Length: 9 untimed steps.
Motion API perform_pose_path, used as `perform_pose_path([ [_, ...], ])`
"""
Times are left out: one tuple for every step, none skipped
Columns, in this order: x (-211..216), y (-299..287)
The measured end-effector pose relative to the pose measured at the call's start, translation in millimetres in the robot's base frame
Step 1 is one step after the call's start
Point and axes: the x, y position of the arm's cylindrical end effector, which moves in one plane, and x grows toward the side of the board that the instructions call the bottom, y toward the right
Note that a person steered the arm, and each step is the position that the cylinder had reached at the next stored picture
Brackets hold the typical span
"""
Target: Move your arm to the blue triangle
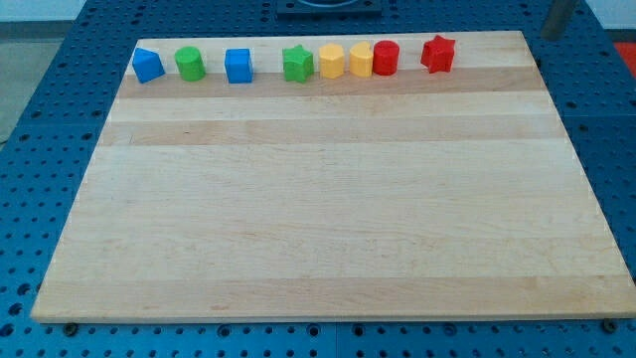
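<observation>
The blue triangle [147, 66] sits at the top left of the wooden board [328, 219], at the left end of a row of blocks along the top edge. A dark rod shows at the view's top right corner. Its lower end, my tip [551, 38], is just beyond the board's top right corner. It is far to the right of the blue triangle and touches no block. The nearest block to it is the red star [437, 54].
Rightward from the blue triangle, the row holds a green cylinder [190, 64], a blue cube [238, 66], a green star [297, 64], two yellow blocks [331, 61] [360, 60] touching each other, and a red cylinder [386, 58] against them. A blue perforated table surrounds the board.
</observation>
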Motion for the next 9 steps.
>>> perform_pose_path([
  [0,0],
  [0,0],
  [1,-1],
  [28,-17],
  [65,-75],
  [66,-87],
  [66,-87],
  [66,-92],
  [77,-122],
])
